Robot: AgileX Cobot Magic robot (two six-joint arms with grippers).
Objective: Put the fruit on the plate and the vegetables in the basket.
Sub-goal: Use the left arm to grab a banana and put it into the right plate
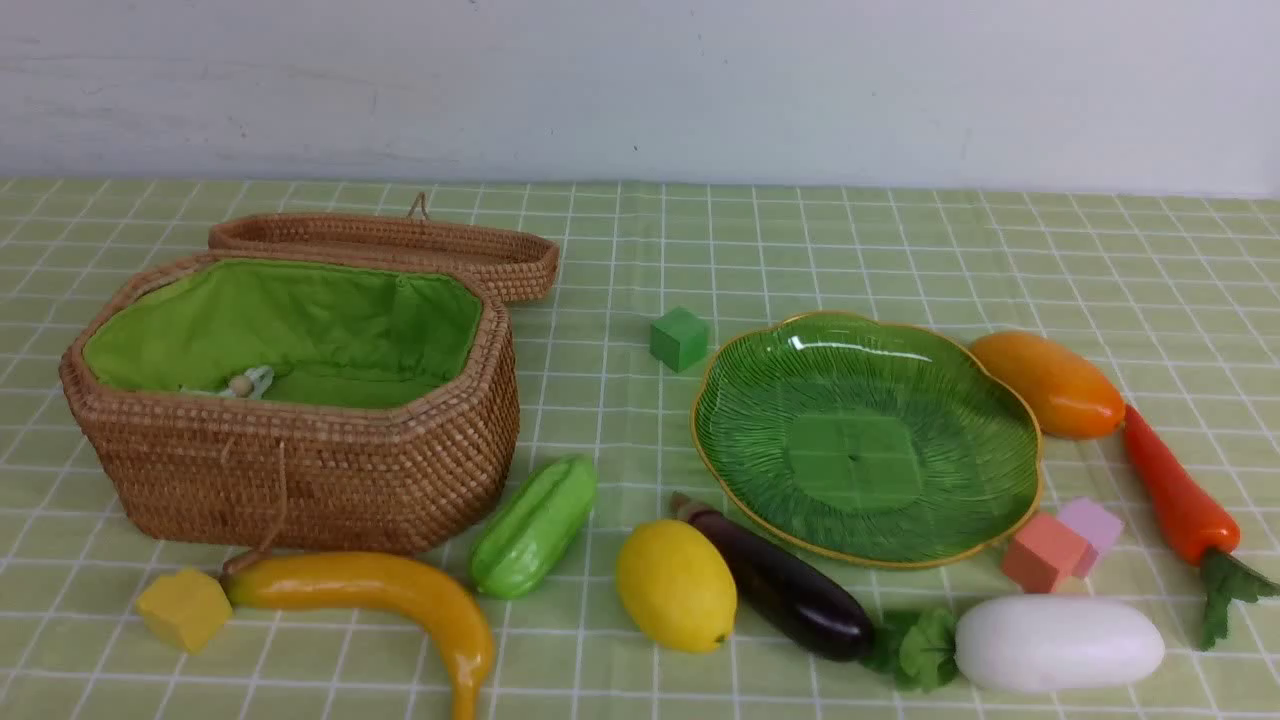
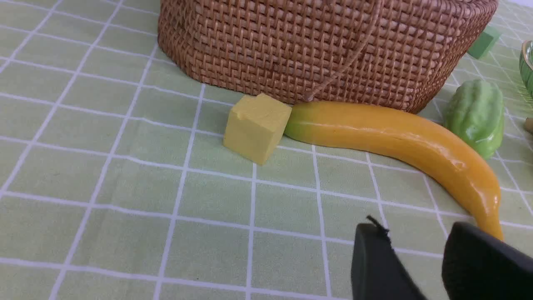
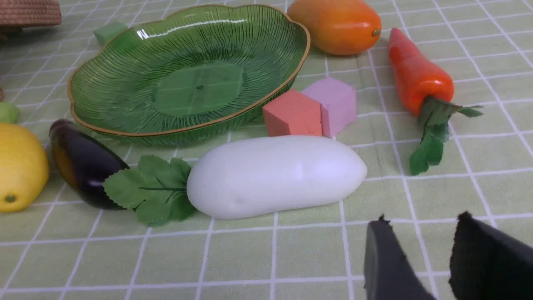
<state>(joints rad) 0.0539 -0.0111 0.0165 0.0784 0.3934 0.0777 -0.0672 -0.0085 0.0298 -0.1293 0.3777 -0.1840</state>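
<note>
1. Front view: the basket [image 1: 300, 480] is set at 9 o'clock from the plate [image 1: 760, 420]. The banana [image 1: 400, 590] is laid at the basket's 6 o'clock, and the radish [image 1: 1060, 645] at the plate's 5 o'clock.
2. Left wrist view: the left jaws are seen apart near the banana.
3. Right wrist view: the right jaws are seen apart near the radish.

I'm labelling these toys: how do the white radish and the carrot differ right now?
The radish is white and plump; the carrot is red-orange, slimmer and tapered. The radish lies crosswise, leaves toward the eggplant; the carrot runs back toward the mango, leaves at its near end. Both have green leaves.
</note>
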